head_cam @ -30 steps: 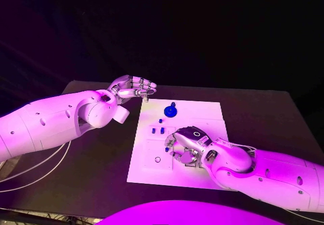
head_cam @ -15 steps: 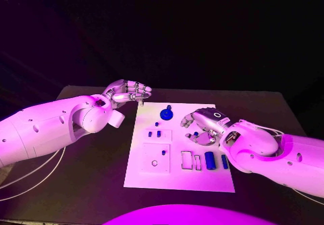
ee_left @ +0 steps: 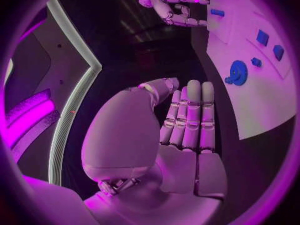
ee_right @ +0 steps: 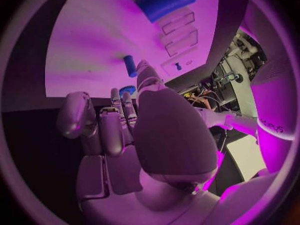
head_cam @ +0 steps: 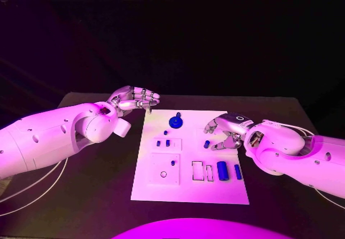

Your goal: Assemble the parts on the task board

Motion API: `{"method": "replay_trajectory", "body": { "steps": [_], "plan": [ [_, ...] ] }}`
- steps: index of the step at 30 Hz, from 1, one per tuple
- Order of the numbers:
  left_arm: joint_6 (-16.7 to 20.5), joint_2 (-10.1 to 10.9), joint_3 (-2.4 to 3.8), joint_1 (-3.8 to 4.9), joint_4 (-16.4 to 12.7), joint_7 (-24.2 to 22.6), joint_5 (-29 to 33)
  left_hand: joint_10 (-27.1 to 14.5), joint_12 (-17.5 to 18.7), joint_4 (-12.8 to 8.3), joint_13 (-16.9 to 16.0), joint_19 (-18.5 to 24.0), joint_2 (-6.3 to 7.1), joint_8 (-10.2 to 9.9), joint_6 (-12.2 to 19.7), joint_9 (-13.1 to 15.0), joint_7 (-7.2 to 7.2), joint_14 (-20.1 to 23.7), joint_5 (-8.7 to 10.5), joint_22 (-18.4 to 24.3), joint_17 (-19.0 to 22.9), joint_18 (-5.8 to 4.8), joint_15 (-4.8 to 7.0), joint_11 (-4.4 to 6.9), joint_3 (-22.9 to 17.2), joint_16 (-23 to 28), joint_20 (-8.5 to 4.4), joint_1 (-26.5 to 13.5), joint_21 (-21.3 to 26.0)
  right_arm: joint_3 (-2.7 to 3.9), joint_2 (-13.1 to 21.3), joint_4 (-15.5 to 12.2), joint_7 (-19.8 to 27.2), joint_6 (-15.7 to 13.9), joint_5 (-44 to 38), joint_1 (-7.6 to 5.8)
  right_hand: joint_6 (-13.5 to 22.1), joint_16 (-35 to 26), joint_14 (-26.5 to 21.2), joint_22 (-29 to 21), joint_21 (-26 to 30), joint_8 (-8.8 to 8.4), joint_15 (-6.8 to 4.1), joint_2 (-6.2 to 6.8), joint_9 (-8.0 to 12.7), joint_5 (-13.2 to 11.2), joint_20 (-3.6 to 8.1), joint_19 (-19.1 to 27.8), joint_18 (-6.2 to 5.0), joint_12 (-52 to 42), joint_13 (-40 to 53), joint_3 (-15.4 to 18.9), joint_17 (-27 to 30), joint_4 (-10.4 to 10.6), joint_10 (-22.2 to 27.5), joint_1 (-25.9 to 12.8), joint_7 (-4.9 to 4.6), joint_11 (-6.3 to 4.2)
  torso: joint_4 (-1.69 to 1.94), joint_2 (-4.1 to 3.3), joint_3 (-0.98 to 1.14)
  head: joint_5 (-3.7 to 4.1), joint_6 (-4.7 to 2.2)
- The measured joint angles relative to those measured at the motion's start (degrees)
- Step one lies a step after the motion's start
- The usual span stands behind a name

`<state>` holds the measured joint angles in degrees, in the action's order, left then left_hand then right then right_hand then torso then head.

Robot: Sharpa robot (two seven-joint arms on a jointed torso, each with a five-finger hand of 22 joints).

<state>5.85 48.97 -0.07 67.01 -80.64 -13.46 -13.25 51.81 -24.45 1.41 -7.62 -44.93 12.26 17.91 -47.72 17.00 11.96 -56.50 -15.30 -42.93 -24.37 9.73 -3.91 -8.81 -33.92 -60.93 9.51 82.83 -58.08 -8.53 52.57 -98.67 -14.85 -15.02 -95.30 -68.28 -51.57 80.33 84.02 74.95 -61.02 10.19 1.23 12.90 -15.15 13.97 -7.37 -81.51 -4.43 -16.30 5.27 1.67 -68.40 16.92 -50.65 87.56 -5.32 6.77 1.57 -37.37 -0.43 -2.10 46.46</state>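
My two hands flank the white task board [head_cam: 190,191] on the black table [head_cam: 93,199].

My left hand [head_cam: 135,98] hovers off the board's 11 o'clock corner, fingers curled together on nothing. On the board: a round blue disc part [head_cam: 177,119] at 12 o'clock, small blue pegs [head_cam: 163,143] left of centre, and blue cylinders [head_cam: 223,171] at 4 o'clock. My right hand [head_cam: 224,130] hangs over the board's 2 o'clock edge, fingers bent and apart, empty, beside a small blue part [head_cam: 206,144].

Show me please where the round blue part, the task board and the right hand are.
round blue part [head_cam: 178,119]: head view, its disc centre.
task board [head_cam: 188,191]: head view, bare near edge.
right hand [head_cam: 224,130]: head view, middle of the hand.
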Motion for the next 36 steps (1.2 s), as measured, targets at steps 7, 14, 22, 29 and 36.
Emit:
{"method": "replay_trajectory", "body": {
  "steps": [7, 14, 22, 29, 36],
  "plan": [
    [-0.1, 0.0, 0.00, 0.00, 0.0, 0.1, 0.0, 0.0, 0.0, 0.0, 0.0, 0.0, 0.00, 0.0, 0.0, 0.0, 0.00, 0.0, 0.00, 0.0, 0.0, 0.00, 0.00, 0.00, 0.0, 0.0, 0.00, 0.0, 0.0, -0.04, -0.3, 0.7, -0.2, 3.6, 0.8, 0.03, -0.2, 0.0, 0.0, 0.0, -1.0, 0.00, 0.00, -0.61, -0.1, 0.2, 0.08, -0.1, 0.00, -1.7, 0.0, 0.9, -0.5, -0.1, -0.5, 0.6, -0.24, -0.49, 0.04, 0.01, -0.02, 0.09, 0.13],
    [-0.2, 0.0, -0.01, 0.00, 0.1, 0.1, 0.0, 0.0, 0.0, 0.0, 0.0, 0.0, 0.00, 0.0, 0.0, 0.0, 0.00, 0.0, 0.00, 0.0, 0.0, 0.00, 0.00, 0.00, 0.0, 0.0, 0.00, 0.0, 0.0, -0.12, -1.6, 1.6, -0.2, 4.0, 1.7, 0.32, -2.1, 0.6, 0.0, 0.0, -5.7, 0.44, -0.64, -3.84, -0.4, -2.0, 1.44, -2.2, 0.01, -3.6, -0.5, -3.0, -1.6, -0.4, -5.6, 2.7, -2.00, -1.79, 0.07, 0.01, -0.08, 0.24, 0.17],
    [-0.3, 0.0, -0.01, 0.00, 0.1, 0.1, 0.0, 0.0, 0.0, 0.0, 0.0, 0.0, 0.00, 0.0, 0.0, 0.0, 0.00, 0.0, 0.00, 0.1, 0.1, 0.00, 0.00, 0.00, 0.0, 0.0, 0.00, 0.0, 0.0, -0.20, -2.8, 2.8, 0.1, 2.7, 2.6, 1.34, -5.3, 0.9, 0.0, 0.0, -8.5, 0.44, -1.27, -5.59, -0.1, -6.5, 1.71, -2.4, 0.01, -0.4, -1.5, -12.6, -2.2, -0.3, -11.6, 3.0, -2.34, -2.43, 0.11, 0.01, -0.02, 0.21, 0.31],
    [-0.3, 0.0, -0.01, 0.00, 0.1, 0.2, 0.0, 0.0, -0.3, 0.0, 0.0, 0.0, 0.00, 0.0, 0.0, 0.0, 0.00, 0.0, 0.00, 0.1, 0.1, 0.00, 0.00, 0.00, 0.0, 0.0, 0.00, 0.0, 0.0, -0.20, -3.4, 3.5, 0.3, 1.6, 3.1, 1.70, -7.0, 1.2, -0.2, 0.0, -9.4, 0.44, -1.46, -3.83, -0.1, -6.8, 1.72, -2.4, 0.01, 2.6, -1.5, -20.8, -2.4, -0.6, -15.2, 1.3, -2.28, -2.73, 0.05, 0.01, -0.02, 0.14, 0.36],
    [-0.4, 0.0, -0.01, 0.00, 0.1, 0.3, 0.0, 0.0, -0.3, 0.0, 0.0, 0.0, 0.00, 0.0, 0.0, 0.0, 0.00, 0.0, 0.00, 0.1, 0.1, -0.01, 0.00, 0.00, 0.0, 0.0, 0.00, 0.0, 0.0, -0.20, -3.8, 3.8, 0.4, 0.8, 3.2, 1.90, -7.6, 1.2, 0.0, 0.0, -9.6, 0.67, -1.67, -1.40, -0.5, -7.0, 1.92, -2.6, 0.01, 4.6, -1.4, -26.2, -2.4, -1.2, -17.1, -0.6, -2.44, -2.78, 0.03, 0.01, 0.01, 0.14, 0.41]
  ]
}}
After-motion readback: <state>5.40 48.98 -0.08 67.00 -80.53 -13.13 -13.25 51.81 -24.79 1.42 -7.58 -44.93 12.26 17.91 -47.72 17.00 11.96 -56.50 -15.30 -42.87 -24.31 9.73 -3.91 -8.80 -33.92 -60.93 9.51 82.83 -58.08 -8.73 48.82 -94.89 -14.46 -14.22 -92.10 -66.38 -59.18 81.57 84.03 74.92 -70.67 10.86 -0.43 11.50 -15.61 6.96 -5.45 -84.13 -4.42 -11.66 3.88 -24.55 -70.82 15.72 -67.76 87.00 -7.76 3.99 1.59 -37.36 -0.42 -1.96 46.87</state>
